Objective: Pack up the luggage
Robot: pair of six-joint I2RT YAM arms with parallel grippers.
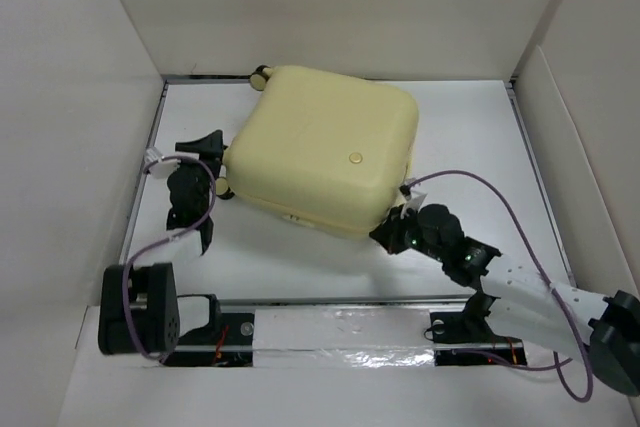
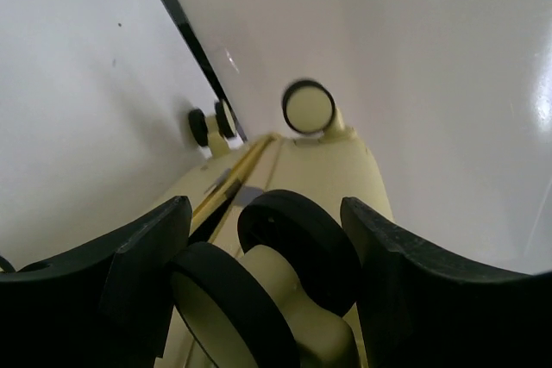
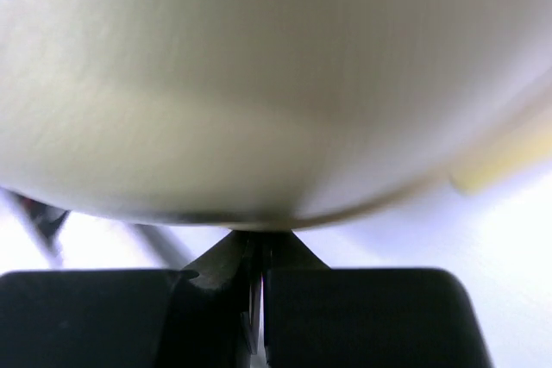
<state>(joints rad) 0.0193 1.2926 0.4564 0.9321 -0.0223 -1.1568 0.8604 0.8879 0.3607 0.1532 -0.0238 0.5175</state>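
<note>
The luggage (image 1: 320,147), a pale yellow hard-shell case, lies closed and flat on the white table (image 1: 480,137), skewed a little. My left gripper (image 1: 215,165) is at its left edge. In the left wrist view, the left gripper (image 2: 266,213) has its black fingers (image 2: 147,256) on either side of a twin black-and-yellow wheel (image 2: 297,243), closed against it. The luggage shell (image 2: 319,170) runs away beyond it to two more wheels (image 2: 308,108). My right gripper (image 1: 388,232) is shut and empty, its tips against the case's near right corner. Up close the right gripper (image 3: 259,243) touches the curved luggage shell (image 3: 259,84).
White walls (image 1: 80,97) enclose the table on the left, back and right. A black rail with silver tape (image 1: 340,332) runs along the near edge between the arm bases. Purple cables (image 1: 520,217) loop from both arms. Another wheel (image 1: 260,75) sticks out at the case's far corner.
</note>
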